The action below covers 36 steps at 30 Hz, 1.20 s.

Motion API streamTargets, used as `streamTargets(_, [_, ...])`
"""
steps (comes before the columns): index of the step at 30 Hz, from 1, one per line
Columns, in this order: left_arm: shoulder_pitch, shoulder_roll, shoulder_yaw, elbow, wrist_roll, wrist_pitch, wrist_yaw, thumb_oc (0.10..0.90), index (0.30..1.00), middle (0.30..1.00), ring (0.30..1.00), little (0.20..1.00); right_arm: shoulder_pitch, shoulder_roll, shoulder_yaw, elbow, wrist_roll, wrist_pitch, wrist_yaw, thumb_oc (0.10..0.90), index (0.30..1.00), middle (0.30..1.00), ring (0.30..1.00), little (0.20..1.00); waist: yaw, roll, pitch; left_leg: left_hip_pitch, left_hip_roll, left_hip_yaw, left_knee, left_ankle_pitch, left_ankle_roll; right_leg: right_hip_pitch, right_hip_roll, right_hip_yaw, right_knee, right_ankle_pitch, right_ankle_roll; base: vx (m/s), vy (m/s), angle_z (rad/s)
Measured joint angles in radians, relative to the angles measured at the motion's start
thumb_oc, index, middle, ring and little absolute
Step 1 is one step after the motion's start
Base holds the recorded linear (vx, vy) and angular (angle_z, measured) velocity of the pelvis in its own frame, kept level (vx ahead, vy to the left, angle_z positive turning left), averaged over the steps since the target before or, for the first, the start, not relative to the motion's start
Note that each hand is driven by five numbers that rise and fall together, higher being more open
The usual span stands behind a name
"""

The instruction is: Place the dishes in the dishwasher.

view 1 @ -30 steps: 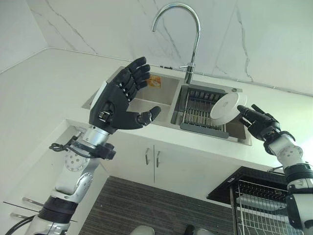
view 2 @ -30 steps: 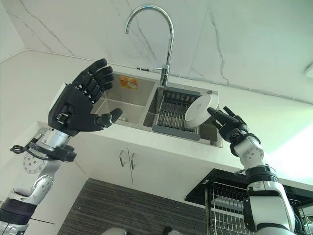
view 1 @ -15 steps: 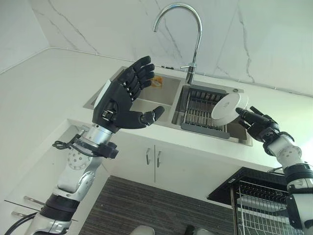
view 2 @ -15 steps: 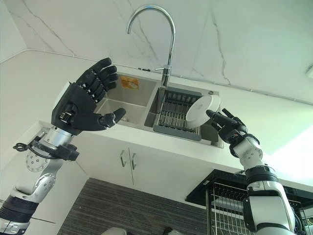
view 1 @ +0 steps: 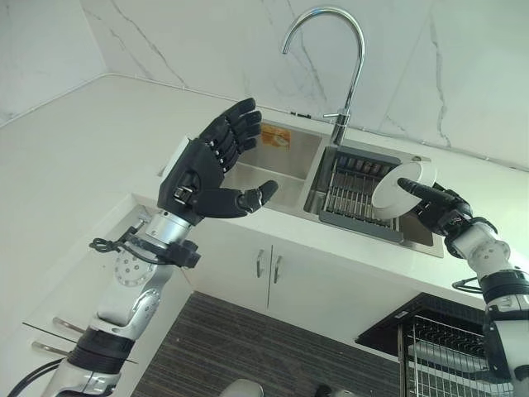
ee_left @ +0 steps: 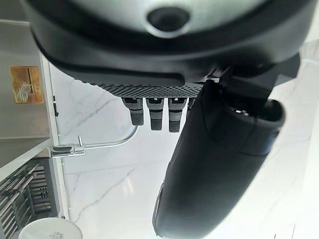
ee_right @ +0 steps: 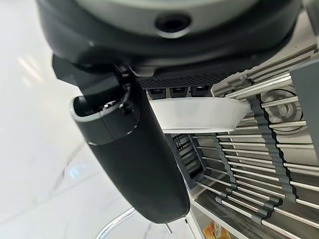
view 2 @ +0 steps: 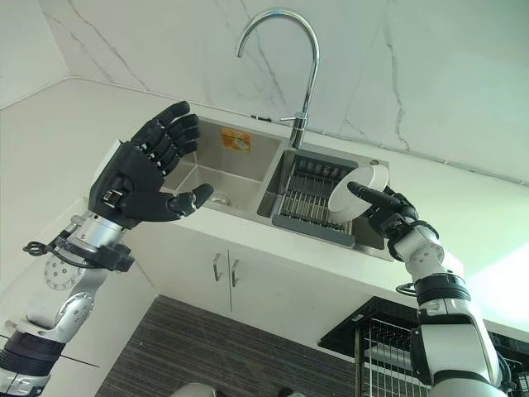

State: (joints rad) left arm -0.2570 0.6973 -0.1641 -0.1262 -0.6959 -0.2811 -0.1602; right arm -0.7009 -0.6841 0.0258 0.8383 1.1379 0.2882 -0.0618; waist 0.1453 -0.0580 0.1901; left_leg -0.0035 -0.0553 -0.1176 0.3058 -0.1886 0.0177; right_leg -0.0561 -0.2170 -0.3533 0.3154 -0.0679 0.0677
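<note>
Plate point(view 1: 402, 188), white, round, has the right robot hand point(view 1: 440, 207) still open around its edge, thumb toward one face and fingers toward the other, as the right wrist view shows point(ee_right: 199, 113). It rests tilted on edge on the rack point(view 1: 354, 195) in the right basin of the sink point(view 1: 285, 169), with the tap point(view 1: 343, 66) behind. From that hand the plate sticks out toward the sink and toward the robot's left; its flat face looks roughly at the camera.

Left robot hand point(view 1: 211, 169) is open, fingers spread, holding nothing, raised over the worktop point(view 1: 66, 157) in front of the left basin, well apart from the plate. So the right hand is the one on the job.

Dishwasher rack point(view 1: 450, 356) shows below the right arm, lower than the worktop. My read: next the plate has to be gripped and lifted, then travel down and back toward the robot on the right side, kept on edge for a slot.
</note>
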Motion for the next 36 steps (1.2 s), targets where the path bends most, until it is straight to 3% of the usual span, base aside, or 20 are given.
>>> streamTargets(6, [0.000,0.010,0.000,0.000,-0.006,0.013,0.005,0.800,0.900,0.900,0.900,0.900,-0.034,-0.003,0.001,0.041,0.000,0.003,0.000,0.800,0.900,0.900,0.900,0.900,0.002,0.000,0.000,-0.001,0.000,-0.002,-0.010,0.008,-0.002,0.005,-0.003,-0.013,-0.005,-0.001,0.000,0.02,-0.024,0.07])
streamTargets(7, [0.000,0.017,0.000,0.000,-0.006,0.017,0.005,0.800,0.900,0.900,0.900,0.900,-0.036,-0.008,0.001,0.045,-0.001,0.004,-0.001,0.580,0.571,0.571,0.571,0.571,0.006,0.000,0.000,-0.002,0.000,-0.002,-0.015,0.011,-0.002,0.005,-0.004,-0.016,-0.006,-0.001,0.000,0.01,-0.030,0.10])
streamTargets(8, [0.000,0.024,0.000,0.000,-0.006,0.019,0.006,0.800,0.900,0.900,0.900,0.900,-0.037,-0.012,0.001,0.047,-0.001,0.005,-0.001,0.400,0.300,0.300,0.300,0.300,0.008,0.001,0.000,-0.003,0.000,-0.004,-0.017,0.014,-0.004,0.006,-0.003,-0.019,-0.008,-0.001,0.000,0.01,-0.020,0.12])
streamTargets(22, [-0.001,0.029,0.001,0.000,-0.006,0.040,0.038,0.800,0.900,0.900,0.900,0.900,-0.067,-0.027,0.014,0.119,-0.038,-0.014,-0.048,0.400,0.300,0.300,0.300,0.300,0.026,0.014,-0.008,-0.011,0.003,-0.002,-0.048,0.047,-0.005,0.010,-0.004,-0.053,-0.019,0.000,-0.003,-0.02,-0.001,0.08])
streamTargets(27, [-0.001,0.027,0.000,0.000,-0.006,0.040,0.046,0.800,0.900,0.900,0.900,0.900,-0.067,-0.025,0.020,0.118,-0.039,-0.040,-0.088,0.400,0.300,0.300,0.300,0.300,0.030,0.035,-0.020,-0.012,0.003,-0.002,-0.049,0.051,-0.005,0.010,-0.004,-0.054,-0.018,0.002,-0.007,-0.07,0.030,0.01])
streamTargets(36, [0.001,0.021,-0.001,0.000,-0.020,0.045,0.021,0.800,0.900,0.900,0.900,0.900,-0.065,-0.025,0.022,0.103,-0.077,-0.086,-0.112,0.400,0.300,0.300,0.300,0.300,0.018,0.038,-0.022,-0.010,0.004,0.006,-0.049,0.051,-0.005,0.006,-0.003,-0.047,-0.017,0.003,-0.008,-0.05,0.041,-0.02])
